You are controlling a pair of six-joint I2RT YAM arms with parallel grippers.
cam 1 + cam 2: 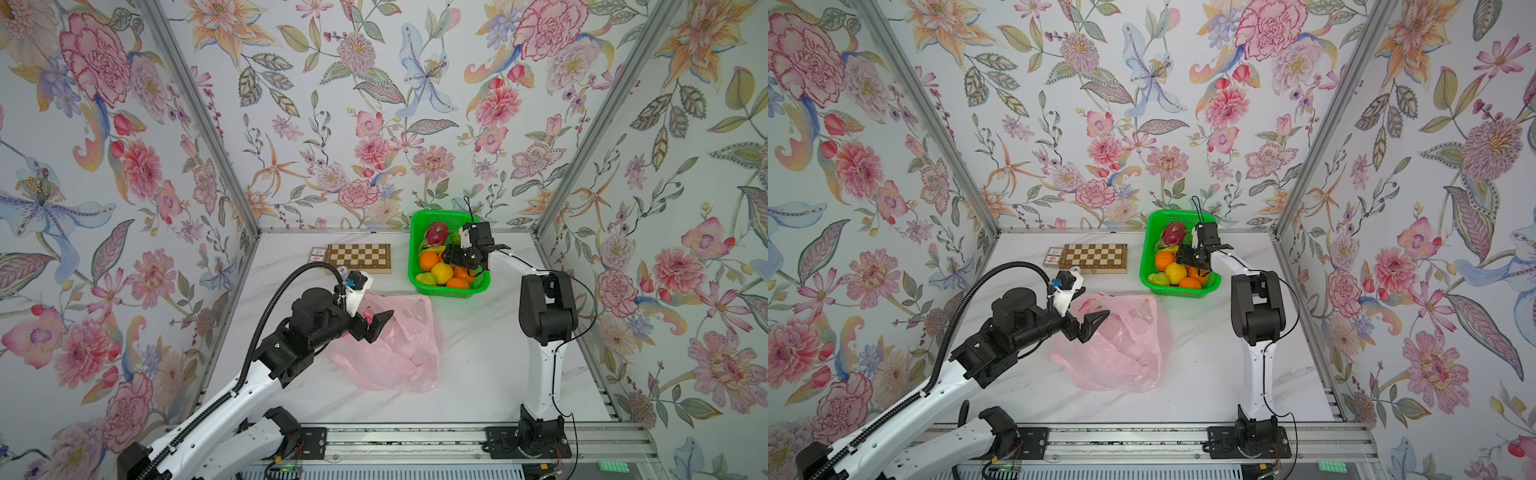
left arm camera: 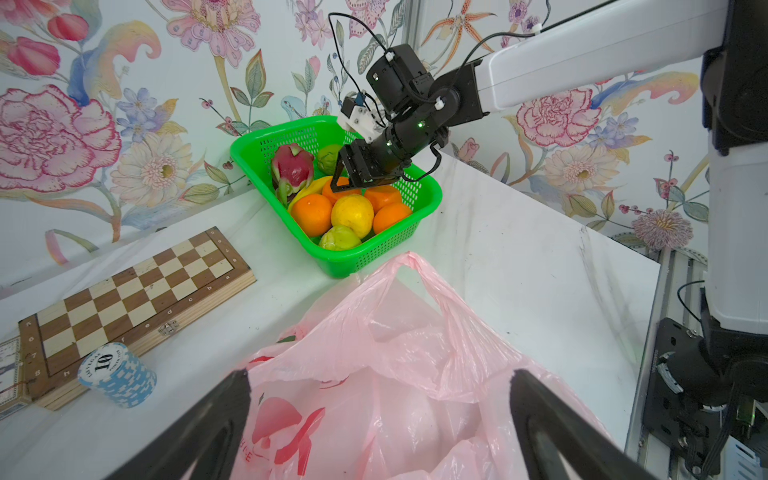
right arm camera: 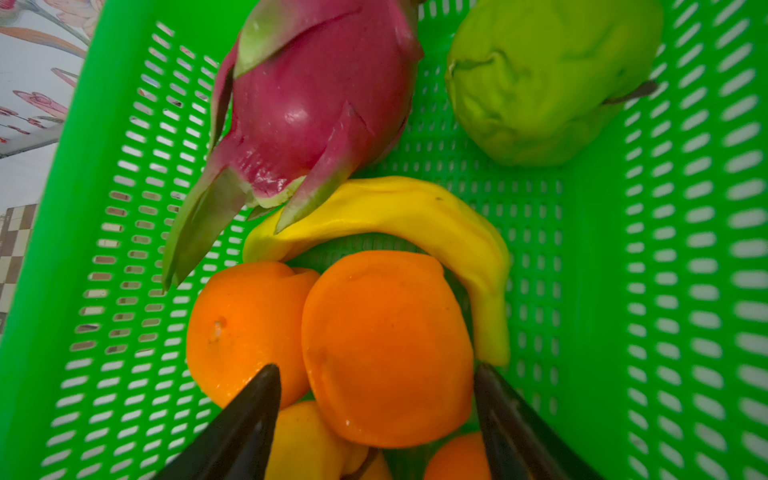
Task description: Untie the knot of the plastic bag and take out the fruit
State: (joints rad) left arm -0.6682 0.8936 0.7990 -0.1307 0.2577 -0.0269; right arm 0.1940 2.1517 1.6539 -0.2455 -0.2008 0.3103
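Hovering in the green basket (image 1: 440,214), the right gripper (image 3: 376,370) is straddling an orange (image 3: 386,345) with jaws parted, not pinching it. The fruit (image 1: 441,272) is sitting piled there. The left gripper (image 2: 380,374) is hanging spread wide over the plastic bag (image 1: 395,345), lying slack on the table (image 1: 478,374).

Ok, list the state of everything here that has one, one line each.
plastic bag, untied, mouth open, slumped on the table
bag handles, loose, no knot
green basket, upright, loaded
fruit, in the green basket, out of the bag
chessboard, closed, lying flat
left claw, open over the bag, holding nothing
right claw, open, astride an orange in the basket
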